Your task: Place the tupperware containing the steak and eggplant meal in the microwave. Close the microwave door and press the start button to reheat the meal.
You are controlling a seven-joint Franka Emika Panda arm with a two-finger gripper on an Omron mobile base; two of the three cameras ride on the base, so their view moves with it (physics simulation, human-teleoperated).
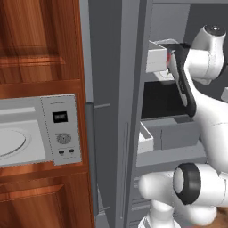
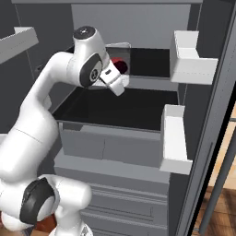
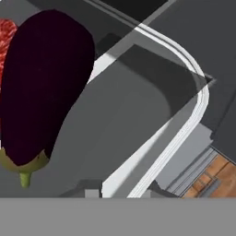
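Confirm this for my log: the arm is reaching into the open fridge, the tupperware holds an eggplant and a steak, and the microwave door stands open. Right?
Right: the microwave door is open, with the turntable in sight, as the left base view shows. The rest holds: the hand view shows the eggplant and steak in the tupperware.

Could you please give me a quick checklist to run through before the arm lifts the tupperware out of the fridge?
1. Gripper at the tupperware: ok; the hand view looks straight down on its rim and floor, from very close.
2. Grip on the rim: cannot tell; the finger tips are barely visible at the bottom of the hand view.
3. Meal inside: ok; the eggplant lies in the tray and the steak shows red beside it.
4. Exit path: cannot tell; white door bins stand at the right of the shelf opening.
5. Microwave door open for loading: ok; the turntable inside is in sight.
6. Control panel reachable: ok; nothing stands in front of it.
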